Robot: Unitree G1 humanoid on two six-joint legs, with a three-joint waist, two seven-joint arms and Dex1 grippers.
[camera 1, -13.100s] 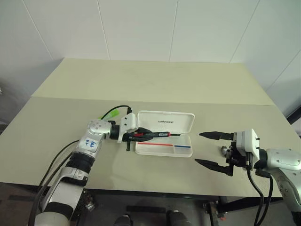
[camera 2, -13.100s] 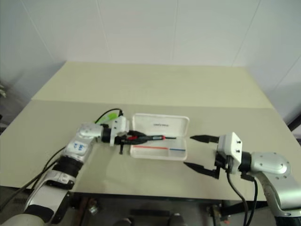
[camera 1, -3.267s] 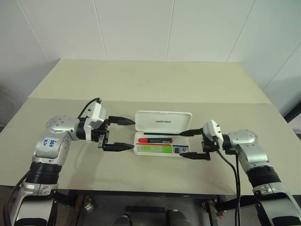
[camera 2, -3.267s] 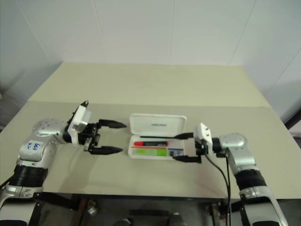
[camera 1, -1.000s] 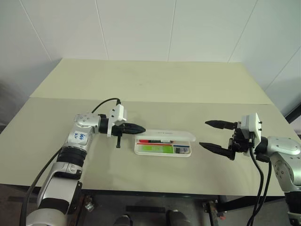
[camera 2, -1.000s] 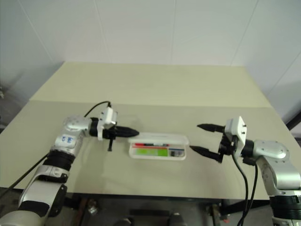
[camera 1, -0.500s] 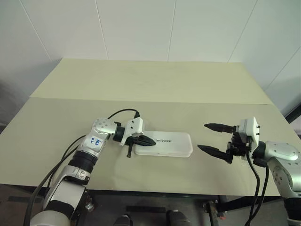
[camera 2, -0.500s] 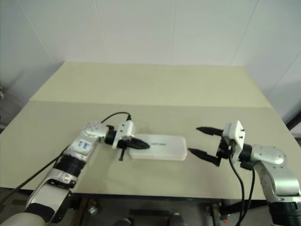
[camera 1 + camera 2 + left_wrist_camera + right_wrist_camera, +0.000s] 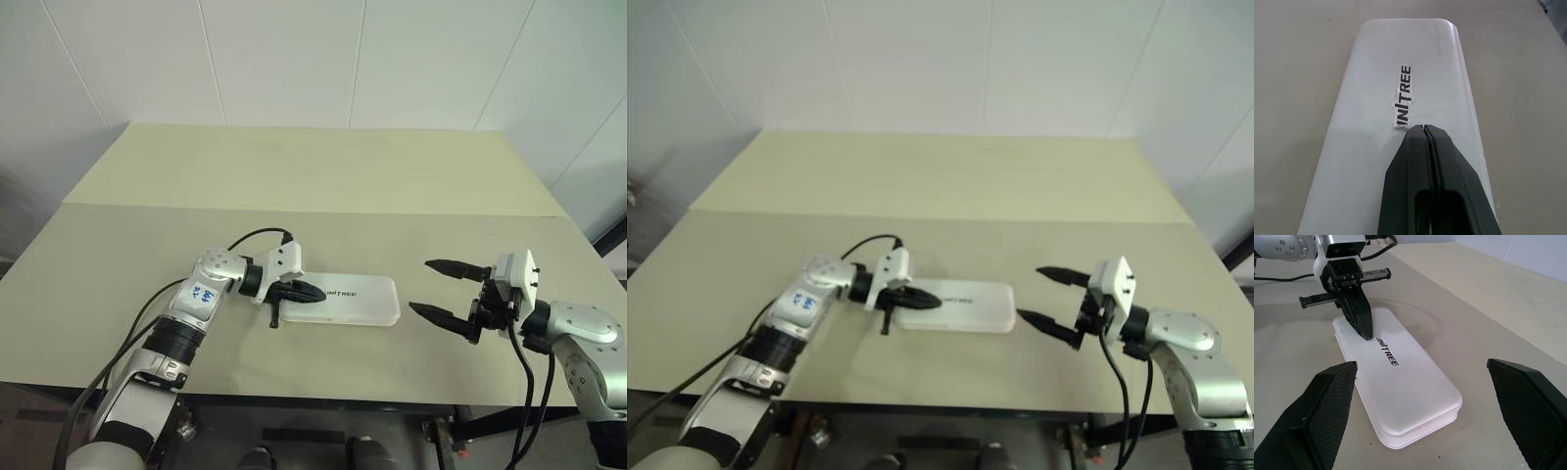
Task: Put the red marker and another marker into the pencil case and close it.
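Pressing closed left fingers [image 9: 312,292] on the case [image 9: 353,302], the lid had dropped shut; open right gripper [image 9: 438,289] waited beside.

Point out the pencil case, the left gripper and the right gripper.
pencil case [image 9: 358,303]: left eye view, on its closed white lid.
left gripper [image 9: 317,292]: left eye view, at the shut fingertips over the lid's end.
right gripper [image 9: 420,286]: left eye view, midway between its open fingertips.
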